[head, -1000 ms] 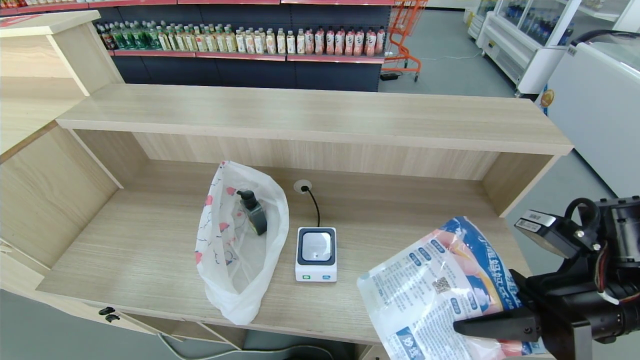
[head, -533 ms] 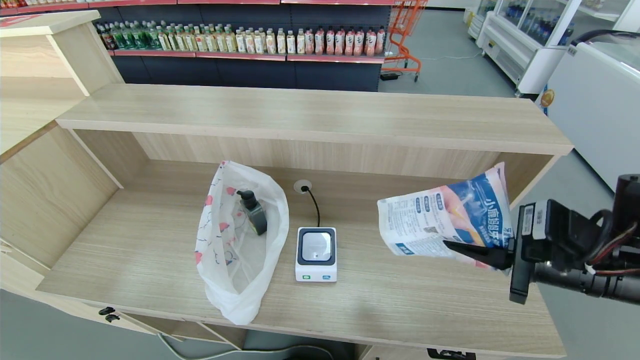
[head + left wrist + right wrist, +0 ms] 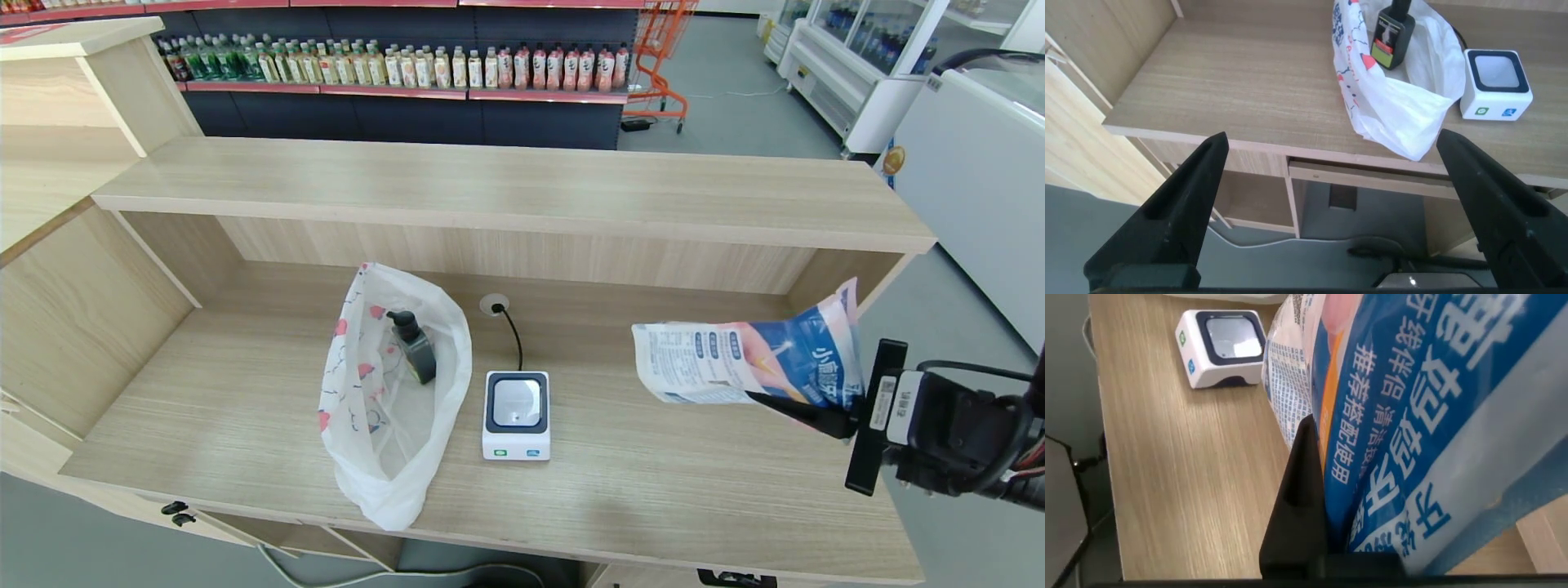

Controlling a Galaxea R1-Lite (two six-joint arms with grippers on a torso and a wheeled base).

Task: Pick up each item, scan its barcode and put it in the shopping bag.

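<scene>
Pouch (image 3: 747, 359) flatter than 0.5 s ago; right gripper (image 3: 804, 408) clamps its edge, held right of scanner (image 3: 516, 414); left gripper (image 3: 1333, 140) spread wide

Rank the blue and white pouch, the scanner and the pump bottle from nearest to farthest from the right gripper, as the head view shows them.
1. blue and white pouch: held in the jaws of the right gripper, above the right part of the counter.
2. scanner: mid-counter, to the pouch's left.
3. pump bottle: inside the shopping bag, left of the scanner.
</scene>
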